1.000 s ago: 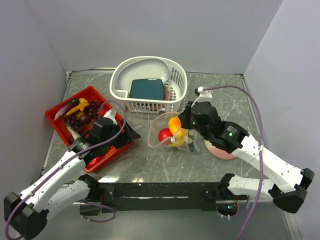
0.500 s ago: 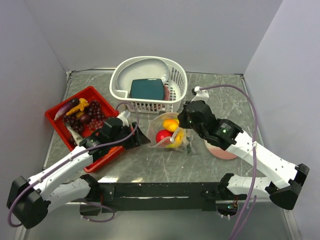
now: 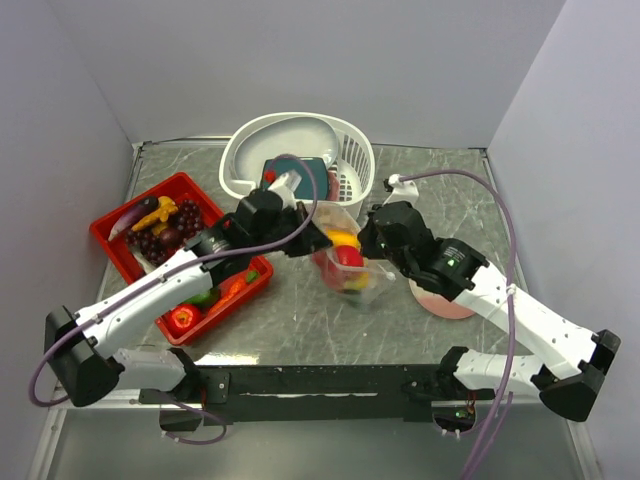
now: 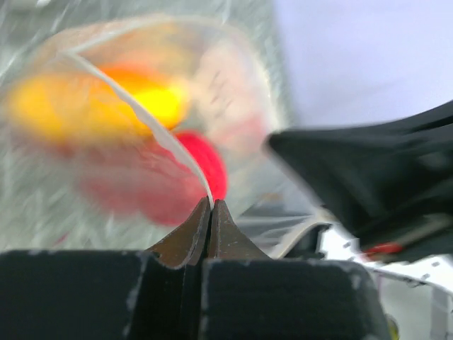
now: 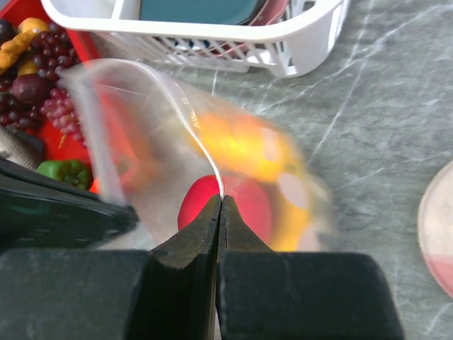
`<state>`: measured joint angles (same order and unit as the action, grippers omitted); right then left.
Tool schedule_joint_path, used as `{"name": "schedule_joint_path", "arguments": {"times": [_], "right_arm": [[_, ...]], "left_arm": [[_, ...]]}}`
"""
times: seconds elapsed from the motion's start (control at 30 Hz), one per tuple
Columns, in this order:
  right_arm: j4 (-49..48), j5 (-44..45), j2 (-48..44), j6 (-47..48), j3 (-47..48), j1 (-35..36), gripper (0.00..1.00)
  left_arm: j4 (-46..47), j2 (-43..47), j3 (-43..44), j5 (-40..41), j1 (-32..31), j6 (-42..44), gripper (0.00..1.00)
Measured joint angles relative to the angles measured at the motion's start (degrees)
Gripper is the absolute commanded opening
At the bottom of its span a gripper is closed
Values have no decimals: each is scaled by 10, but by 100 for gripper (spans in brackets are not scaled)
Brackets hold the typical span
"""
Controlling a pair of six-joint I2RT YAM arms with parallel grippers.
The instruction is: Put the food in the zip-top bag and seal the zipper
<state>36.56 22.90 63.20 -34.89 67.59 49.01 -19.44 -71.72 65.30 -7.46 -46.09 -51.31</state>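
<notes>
Left gripper (image 4: 209,204) has swung from the tray (image 3: 140,197) to pinch the bag (image 3: 350,272) rim opposite the right gripper (image 5: 220,200) (also clamped on it), bag raised mid-table, food (image 3: 349,256) inside, seemingly ready to seal.

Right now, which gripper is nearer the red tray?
Left. The left gripper pinches the zip-top bag on its side facing the red tray; the right gripper pinches the opposite side, farther from the tray.

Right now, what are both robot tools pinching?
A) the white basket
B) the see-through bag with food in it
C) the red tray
B: the left tool and the right tool are each shut on the rim of the bag, with food inside.
</notes>
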Motion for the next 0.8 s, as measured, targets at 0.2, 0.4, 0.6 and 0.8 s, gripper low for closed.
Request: {"name": "schedule_joint_path", "arguments": {"times": [0.2,0.4,0.6,0.8], "right_arm": [[0,-44,-14,18,-6,-105,0],[-10,-81,-18,34,-20,-120,0],[-38,-125,-33,39,-53,-120,0],[-63,-162,-34,44,-68,-120,0]], "left_arm": [[3,-72,52,15,-11,2,1],[-55,-85,16,63,-5,2,1],[-79,-48,6,99,19,-7,47],[-126,-21,6,139,27,-31,79]]}}
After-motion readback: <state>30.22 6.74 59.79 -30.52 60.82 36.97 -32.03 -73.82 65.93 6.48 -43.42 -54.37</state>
